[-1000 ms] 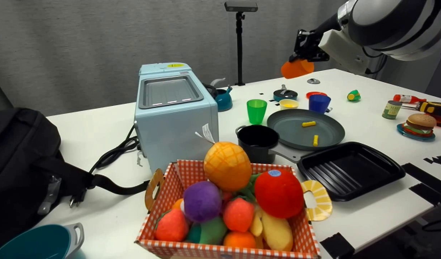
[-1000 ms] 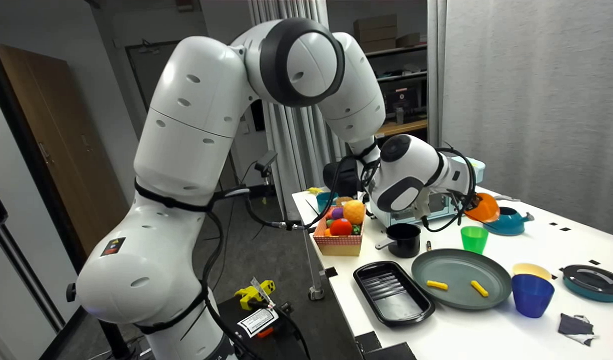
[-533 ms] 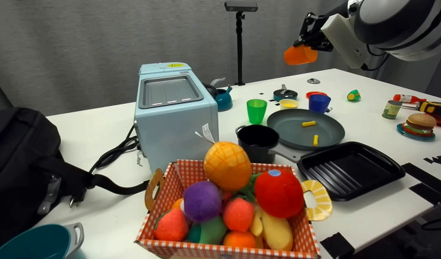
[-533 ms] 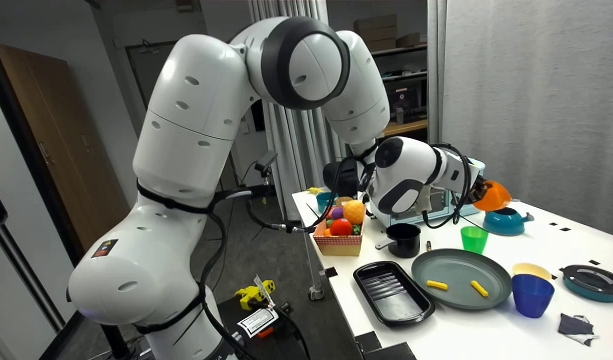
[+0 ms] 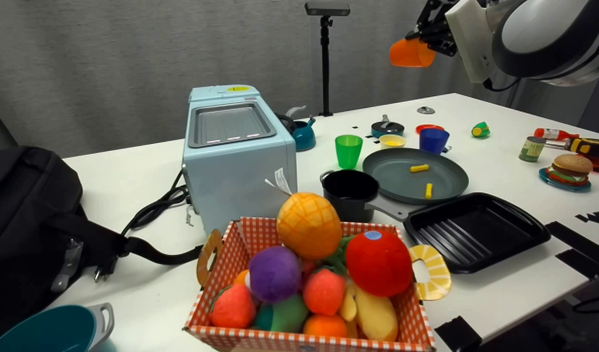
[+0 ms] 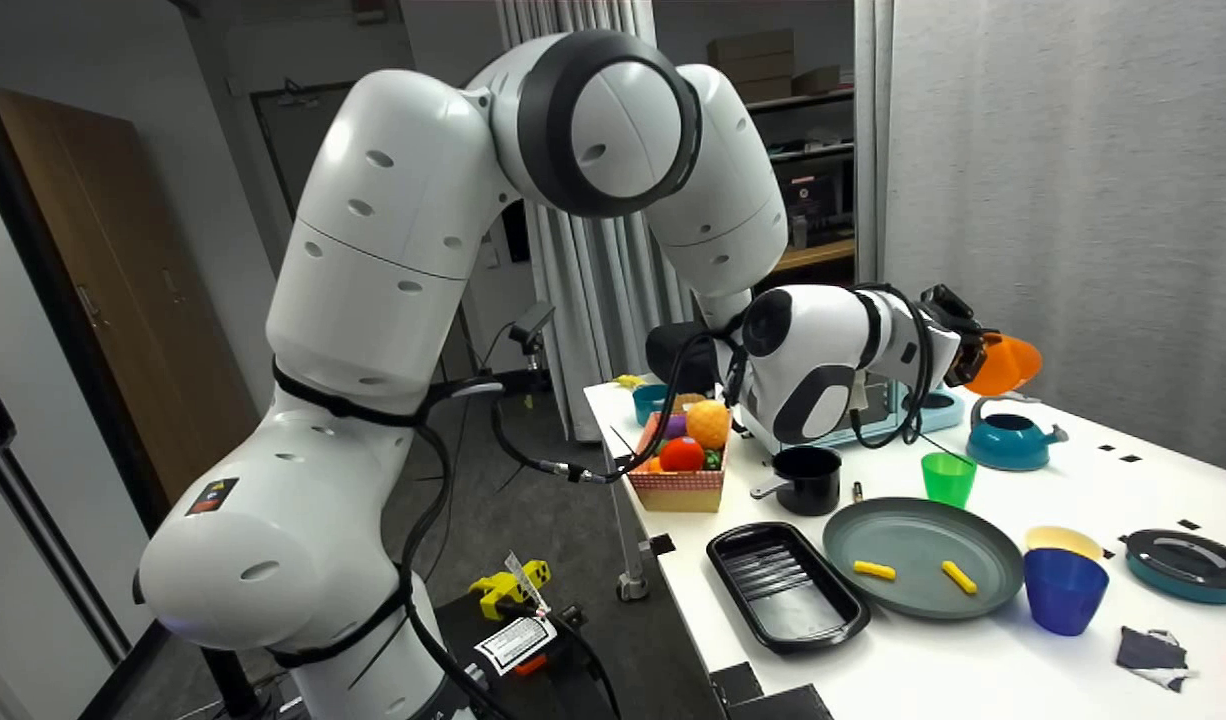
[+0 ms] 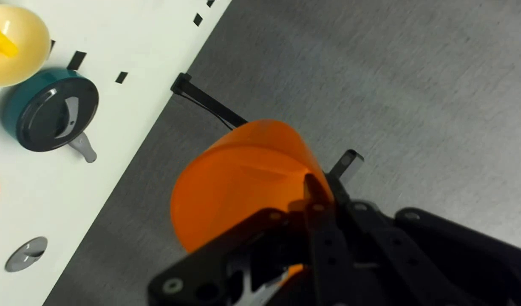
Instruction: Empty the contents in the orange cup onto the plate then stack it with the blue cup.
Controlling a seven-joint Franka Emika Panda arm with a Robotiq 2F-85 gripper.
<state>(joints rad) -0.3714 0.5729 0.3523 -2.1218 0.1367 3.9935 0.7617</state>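
My gripper (image 7: 323,180) is shut on the wall of the orange cup (image 7: 235,182), one finger inside and one outside. The cup is tipped on its side, high above the table, as both exterior views show (image 5: 411,55) (image 6: 1008,365). I see no yellow bits in its visible inside; part is hidden by the fingers. Two yellow sticks (image 5: 419,168) (image 5: 428,190) lie apart on the dark grey plate (image 5: 395,183). The blue cup (image 5: 433,142) stands upright beside the plate's rim; it also shows in an exterior view (image 6: 1063,592), but is out of the wrist view.
A green cup (image 5: 348,151), a black pot (image 5: 351,195) and a black ridged tray (image 5: 475,230) surround the plate. A pale yellow bowl (image 7: 24,55) with yellow bits stands near the blue cup. The teal kettle (image 6: 1009,442), toy oven (image 5: 238,161) and camera stand (image 5: 324,63) are farther off.
My gripper has risen with the orange cup, moving it up and away from the plate, and the cup has tilted more sideways. The sticks, plate and blue cup have not moved.
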